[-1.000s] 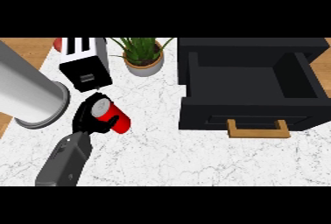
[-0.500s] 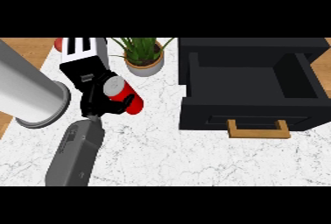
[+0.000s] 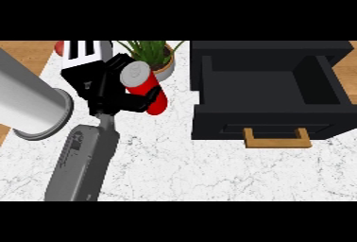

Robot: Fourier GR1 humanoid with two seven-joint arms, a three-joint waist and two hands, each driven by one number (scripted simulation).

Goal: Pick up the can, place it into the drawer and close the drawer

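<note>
White marble table [image 3: 209, 165]: our left hand [image 3: 111, 92] curls round the red can [image 3: 145, 90] at 10 o'clock, drawer [image 3: 268, 90] open at 2 o'clock. We judge the can rigid, light, slick; hold mid-body.

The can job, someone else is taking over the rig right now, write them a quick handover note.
Left hand: curled round the red can, which is tilted, grey top toward the plant.
Right hand: not in view.
Drawer: open at the right side of the counter, nothing visible inside, wooden handle facing the robot.
Done: can grasped.
Left: carry the can right to the drawer, set it inside, then push the drawer shut. Watch the large grey cylinder at the left and the toaster behind the hand.
</note>
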